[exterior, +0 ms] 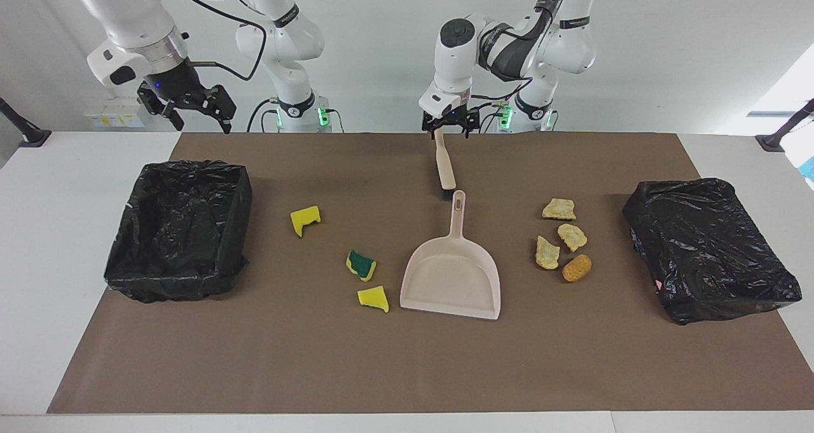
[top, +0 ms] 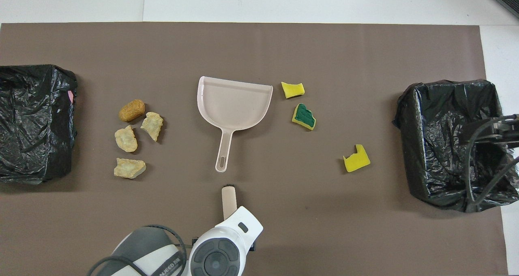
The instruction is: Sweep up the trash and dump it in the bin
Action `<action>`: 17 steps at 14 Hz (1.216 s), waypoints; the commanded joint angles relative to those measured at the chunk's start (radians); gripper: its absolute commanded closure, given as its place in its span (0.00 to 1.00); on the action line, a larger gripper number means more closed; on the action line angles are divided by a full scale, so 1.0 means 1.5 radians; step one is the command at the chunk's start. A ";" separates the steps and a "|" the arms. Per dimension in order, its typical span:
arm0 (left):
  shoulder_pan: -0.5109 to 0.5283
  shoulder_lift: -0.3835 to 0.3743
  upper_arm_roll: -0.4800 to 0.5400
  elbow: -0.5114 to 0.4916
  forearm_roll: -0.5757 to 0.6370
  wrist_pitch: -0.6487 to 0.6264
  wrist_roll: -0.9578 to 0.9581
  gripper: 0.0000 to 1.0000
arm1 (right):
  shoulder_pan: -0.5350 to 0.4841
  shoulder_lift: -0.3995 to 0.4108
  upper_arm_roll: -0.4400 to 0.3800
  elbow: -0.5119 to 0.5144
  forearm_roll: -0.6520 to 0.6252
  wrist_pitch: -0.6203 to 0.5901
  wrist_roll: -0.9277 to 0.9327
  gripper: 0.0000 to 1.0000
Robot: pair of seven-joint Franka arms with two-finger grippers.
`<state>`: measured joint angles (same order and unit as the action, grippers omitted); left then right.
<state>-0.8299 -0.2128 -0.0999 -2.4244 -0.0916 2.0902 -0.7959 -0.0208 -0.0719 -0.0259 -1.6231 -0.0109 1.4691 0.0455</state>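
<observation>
I see the left gripper, fingers apart, over the hand brush handle end; the overhead view hides it under the arm. The right gripper, fingers apart, hangs above the open black-lined bin. At the smooth beige dustpan, the bread chunks lie at 9 o'clock and the sponge pieces at 3 o'clock, with bare brown mat at 12 o'clock. A wrapped black bag sits at the left arm's end.

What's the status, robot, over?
Left end effector open over brush handle. Right end effector open, waiting above bin. Trash unswept. Nothing blocking.
</observation>
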 commanded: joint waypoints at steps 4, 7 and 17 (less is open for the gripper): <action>-0.068 -0.013 0.014 -0.069 -0.016 0.091 -0.072 0.00 | -0.005 -0.022 0.002 -0.026 0.005 0.001 -0.023 0.00; -0.070 0.001 0.014 -0.084 -0.015 0.113 -0.073 0.00 | -0.005 -0.026 0.004 -0.033 0.005 0.001 -0.022 0.00; -0.078 0.001 0.014 -0.092 -0.015 0.115 -0.057 1.00 | -0.005 -0.027 0.006 -0.034 0.005 0.001 -0.021 0.00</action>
<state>-0.9165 -0.1986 -0.0972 -2.5444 -0.1013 2.2519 -0.8929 -0.0194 -0.0854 -0.0212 -1.6471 -0.0109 1.4691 0.0453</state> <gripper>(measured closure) 0.590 0.000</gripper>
